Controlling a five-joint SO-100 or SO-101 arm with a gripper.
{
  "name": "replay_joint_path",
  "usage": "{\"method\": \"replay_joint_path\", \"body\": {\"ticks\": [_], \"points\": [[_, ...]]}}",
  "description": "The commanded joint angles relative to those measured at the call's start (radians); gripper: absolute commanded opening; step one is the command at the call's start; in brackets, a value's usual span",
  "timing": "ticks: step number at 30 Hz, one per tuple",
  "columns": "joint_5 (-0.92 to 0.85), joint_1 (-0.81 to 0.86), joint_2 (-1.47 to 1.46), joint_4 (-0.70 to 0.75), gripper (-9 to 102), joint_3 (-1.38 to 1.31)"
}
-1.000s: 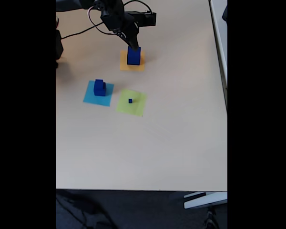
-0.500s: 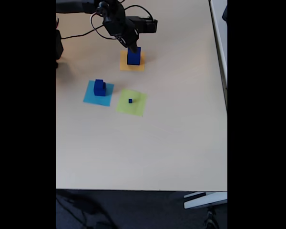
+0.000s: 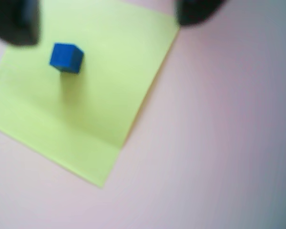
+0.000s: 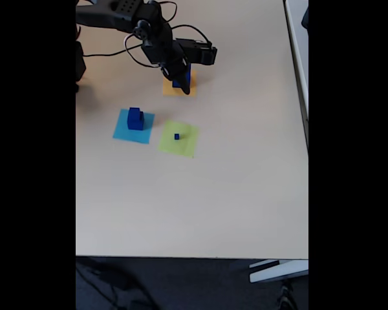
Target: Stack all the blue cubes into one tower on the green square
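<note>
The green square (image 4: 178,139) lies mid-table with a tiny blue cube (image 4: 176,136) on it. In the wrist view the same green square (image 3: 86,95) and tiny cube (image 3: 66,57) sit below my two dark fingertips (image 3: 14,21), which stand far apart with part of the green square showing between them. In the fixed view my gripper (image 4: 183,84) is down over the large blue cube (image 4: 176,82) on the orange square (image 4: 170,91), hiding most of it. Two more blue cubes (image 4: 135,119) stand stacked on the light-blue square (image 4: 124,132).
The arm and its cables (image 4: 129,45) reach in from the table's far left corner. The table's right edge (image 4: 297,97) borders a white strip, and its near edge (image 4: 194,257) drops to a dark floor.
The gripper has dropped from above the large cube to down over it and now covers most of it. The cubes and squares have not moved.
</note>
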Motion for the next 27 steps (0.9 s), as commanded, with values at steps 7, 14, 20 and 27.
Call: {"method": "replay_joint_path", "body": {"ticks": [7, 14, 20, 27], "points": [[0.063, -0.012, -0.078, -0.015, 31, -0.118], [0.041, -0.006, -0.202, 0.055, 35, -0.299], [0.0, 0.011, -0.232, 0.092, 36, -0.396], [-0.006, -0.002, -0.199, 0.092, 37, -0.347]]}}
